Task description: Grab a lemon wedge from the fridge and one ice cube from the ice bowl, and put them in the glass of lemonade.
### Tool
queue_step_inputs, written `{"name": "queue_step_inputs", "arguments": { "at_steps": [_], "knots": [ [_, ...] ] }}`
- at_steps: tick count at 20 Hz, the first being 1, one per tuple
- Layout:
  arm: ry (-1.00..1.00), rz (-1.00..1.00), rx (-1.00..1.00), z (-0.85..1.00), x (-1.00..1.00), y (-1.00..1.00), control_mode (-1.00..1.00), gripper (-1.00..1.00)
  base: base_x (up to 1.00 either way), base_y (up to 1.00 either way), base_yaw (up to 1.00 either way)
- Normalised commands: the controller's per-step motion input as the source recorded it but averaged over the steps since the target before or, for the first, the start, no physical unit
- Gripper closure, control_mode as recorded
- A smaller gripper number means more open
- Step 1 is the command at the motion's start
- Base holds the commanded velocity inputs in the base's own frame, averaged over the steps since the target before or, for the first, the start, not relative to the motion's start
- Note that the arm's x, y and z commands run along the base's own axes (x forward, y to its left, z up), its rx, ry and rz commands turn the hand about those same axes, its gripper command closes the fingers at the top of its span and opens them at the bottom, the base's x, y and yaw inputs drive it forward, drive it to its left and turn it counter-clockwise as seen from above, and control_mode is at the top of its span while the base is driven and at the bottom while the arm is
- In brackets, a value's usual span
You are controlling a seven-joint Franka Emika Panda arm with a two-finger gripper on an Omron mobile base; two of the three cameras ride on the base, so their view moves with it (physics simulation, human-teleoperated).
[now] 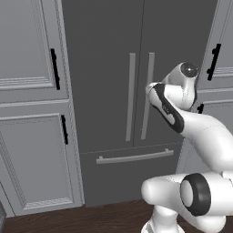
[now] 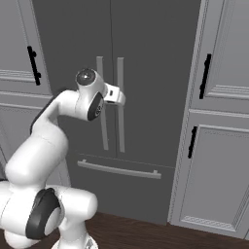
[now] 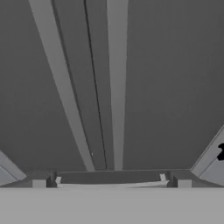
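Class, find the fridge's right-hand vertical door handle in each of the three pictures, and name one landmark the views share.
Left base view: the right door handle stands just right of centre, with the arm's hand in front of it.
Right base view: left of centre, partly behind the hand.
Hand view: the pale bar at centre.
Shared landmark: the horizontal drawer handle below the doors.

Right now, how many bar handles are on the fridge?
3: two upright ones, left and right, flanking the door seam, and one horizontal handle on the drawer below.
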Motion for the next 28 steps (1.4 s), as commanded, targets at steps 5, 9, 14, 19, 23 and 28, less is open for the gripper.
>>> {"name": "queue_step_inputs", "arguments": {
  "at_steps": [5,9,14,19,23,28],
  "knots": [
    [0.06,0.0,0.0,-0.11,0.65,-0.08,-1.0,-1.0,0.0,0.0,0.0],
    [-0.01,0.0,0.02,-0.76,0.89,-0.01,-1.0,-1.0,0.0,0.0,0.0],
    [0.0,0.0,0.0,-0.16,0.78,-0.01,-1.0,-1.0,0.0,0.0,0.0],
    [0.0,0.0,0.0,-0.01,0.52,-0.2,-1.0,-1.0,0.0,0.0,0.0],
    [0.0,0.0,0.0,-0.01,0.4,-0.23,-1.0,-1.0,0.0,0.0,0.0],
    [0.0,0.0,0.0,-0.48,0.46,0.0,-1.0,-1.0,0.0,0.0,0.0]
  ]
}}
